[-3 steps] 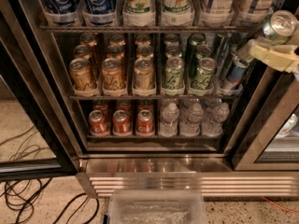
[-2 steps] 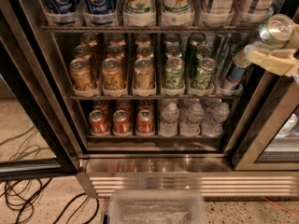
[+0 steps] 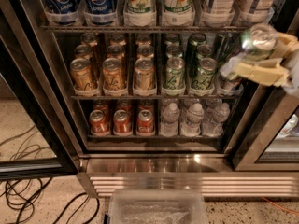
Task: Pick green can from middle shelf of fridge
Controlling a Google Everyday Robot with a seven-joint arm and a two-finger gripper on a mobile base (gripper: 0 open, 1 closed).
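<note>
Claw (image 3: 250,70): clamped on green can (image 3: 261,37), tilted, for clean withdrawal.
Middle shelf (image 3: 154,96): left of claw, lanes stocked.

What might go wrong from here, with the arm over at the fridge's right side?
1. The gripper seems to hold the green can tilted, so the can may slip and drop toward the sill.
2. The can hangs close to the right door frame, and a sideways swing may knock it against the frame.
3. Cables lie on the floor at left, and the base might snag them when it backs away.
</note>
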